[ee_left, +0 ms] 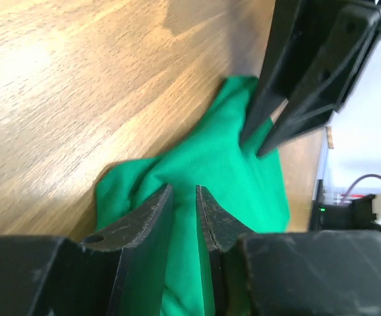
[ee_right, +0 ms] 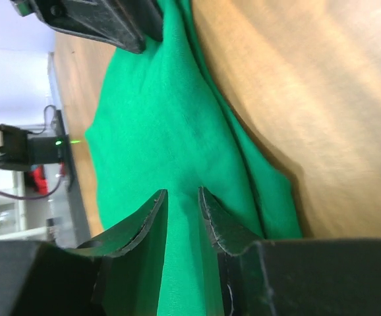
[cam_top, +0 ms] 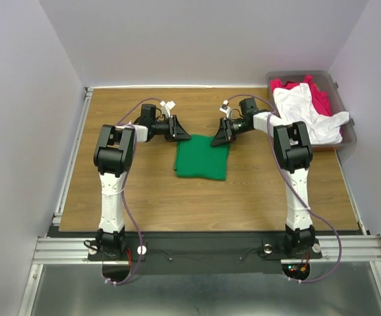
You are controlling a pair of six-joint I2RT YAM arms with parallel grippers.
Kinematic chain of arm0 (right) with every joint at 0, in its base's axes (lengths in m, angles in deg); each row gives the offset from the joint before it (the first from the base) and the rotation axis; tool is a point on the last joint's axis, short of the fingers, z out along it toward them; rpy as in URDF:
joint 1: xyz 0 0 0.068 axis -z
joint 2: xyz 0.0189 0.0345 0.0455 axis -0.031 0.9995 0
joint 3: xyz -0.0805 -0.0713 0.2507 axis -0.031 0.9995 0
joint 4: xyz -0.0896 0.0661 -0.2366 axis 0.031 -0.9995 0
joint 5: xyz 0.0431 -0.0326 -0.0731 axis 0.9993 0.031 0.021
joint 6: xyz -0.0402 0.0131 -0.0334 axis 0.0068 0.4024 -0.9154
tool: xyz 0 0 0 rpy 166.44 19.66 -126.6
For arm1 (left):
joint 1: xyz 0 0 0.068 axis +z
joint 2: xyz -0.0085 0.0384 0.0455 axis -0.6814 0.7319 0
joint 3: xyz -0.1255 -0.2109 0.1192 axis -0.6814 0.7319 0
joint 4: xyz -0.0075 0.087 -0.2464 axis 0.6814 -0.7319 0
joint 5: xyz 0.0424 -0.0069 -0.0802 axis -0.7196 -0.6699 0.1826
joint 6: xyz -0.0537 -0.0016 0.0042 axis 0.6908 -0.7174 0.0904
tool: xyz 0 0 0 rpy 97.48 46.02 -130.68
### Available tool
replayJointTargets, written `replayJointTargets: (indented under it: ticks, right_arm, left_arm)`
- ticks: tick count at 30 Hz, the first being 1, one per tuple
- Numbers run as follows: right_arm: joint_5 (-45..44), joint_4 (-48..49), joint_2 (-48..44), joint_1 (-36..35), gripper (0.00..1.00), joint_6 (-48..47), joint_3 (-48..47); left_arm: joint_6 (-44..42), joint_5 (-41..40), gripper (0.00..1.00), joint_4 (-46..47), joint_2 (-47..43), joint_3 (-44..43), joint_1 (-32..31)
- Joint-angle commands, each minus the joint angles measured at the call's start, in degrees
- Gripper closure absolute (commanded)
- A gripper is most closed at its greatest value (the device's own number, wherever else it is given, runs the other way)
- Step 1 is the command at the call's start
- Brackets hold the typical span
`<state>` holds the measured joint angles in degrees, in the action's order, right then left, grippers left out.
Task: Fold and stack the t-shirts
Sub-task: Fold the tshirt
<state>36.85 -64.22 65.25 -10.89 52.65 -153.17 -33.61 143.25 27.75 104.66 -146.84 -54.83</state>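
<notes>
A bright green t-shirt point(cam_top: 202, 157) lies folded into a rectangle mid-table. My left gripper point(cam_top: 184, 135) hovers at its far left corner and my right gripper point(cam_top: 218, 138) at its far right corner, facing each other. In the left wrist view my left gripper point(ee_left: 184, 189) has its jaws narrowly parted over the green cloth point(ee_left: 230, 178), which lies under them unpinched. My right gripper point(ee_right: 182, 192) stands the same way over the green fabric point(ee_right: 151, 125). A white t-shirt point(cam_top: 306, 108) and a red t-shirt point(cam_top: 321, 99) are heaped in the bin.
The grey-brown plastic bin point(cam_top: 350, 139) sits at the table's far right corner. Bare wooden tabletop point(cam_top: 144, 184) surrounds the green shirt. A metal rail point(cam_top: 72, 158) runs along the left edge. White walls close in on three sides.
</notes>
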Motion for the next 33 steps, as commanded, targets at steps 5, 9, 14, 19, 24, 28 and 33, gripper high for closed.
replayJointTargets:
  ticks: [5, 9, 14, 19, 24, 28, 33]
  right_arm:
    - [-0.89, 0.47, -0.68, 1.06, 0.59, 0.8, -3.38]
    - [-0.08, 0.65, -9.11, 1.06, 0.43, 3.89, -2.15]
    - [-7.72, 0.47, -22.28, 1.77, 0.15, 5.12, 1.27]
    - [-13.7, 0.04, -30.91, 4.83, 0.06, 5.3, 6.98]
    - [-18.8, -0.84, -37.86, 8.53, 0.0, 4.86, 14.35]
    - [-23.72, -1.37, -42.69, 10.03, 0.0, 4.77, 18.67]
    - [-26.98, -2.34, -44.81, 10.03, 0.0, 3.72, 22.8]
  left_arm:
    - [-3.08, -7.98, 0.66, -4.43, -2.82, -7.57, 4.84]
    - [-14.59, -15.88, 0.56, -14.61, -10.55, -12.41, 5.29]
    - [-28.35, -31.6, 0.27, -22.62, -25.92, -8.13, -1.64]
    - [-34.38, -45.77, 0.02, -28.15, -34.81, -3.37, -12.63]
    - [-20.73, -43.59, 0.02, -31.68, -34.83, -2.14, -16.95]
    - [-19.78, -48.04, 0.01, -28.09, -34.56, 1.81, -20.27]
    - [-24.54, -63.33, 0.01, -29.14, -29.39, 1.37, -27.84]
